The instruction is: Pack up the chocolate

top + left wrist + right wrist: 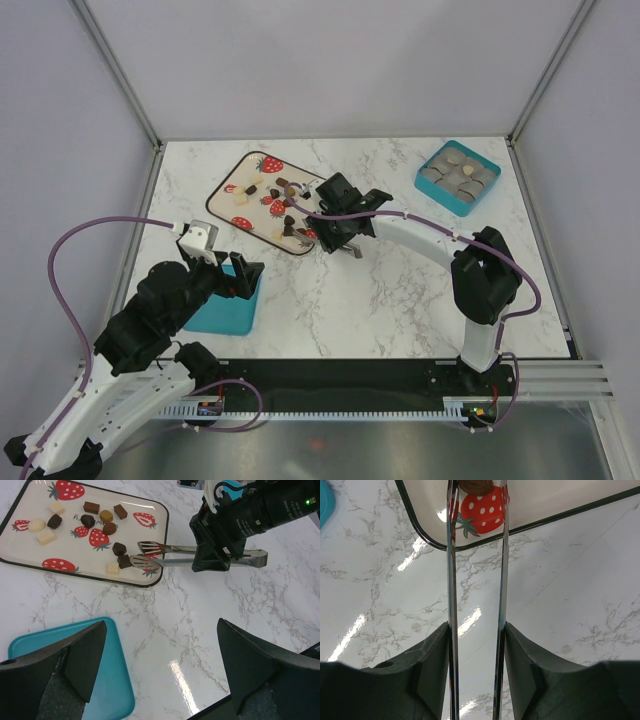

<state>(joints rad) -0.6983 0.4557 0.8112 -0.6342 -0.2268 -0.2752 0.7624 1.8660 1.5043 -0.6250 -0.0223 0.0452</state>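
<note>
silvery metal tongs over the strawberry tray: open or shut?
Open. The silvery metal tongs show blades apart over the strawberry-print tray, a brown chocolate piece between them; pinched or not, cannot tell.

perhaps a dozen dark, tan and cream chocolate pieces (88, 520) lie scattered on the tray (65, 551).

You'll read little: small dark lettering on the tray (70, 550) begins with "h", the rest partly covered by chocolate (88, 520); white print on the right arm's black housing (270, 515) is too blurred to read
</note>
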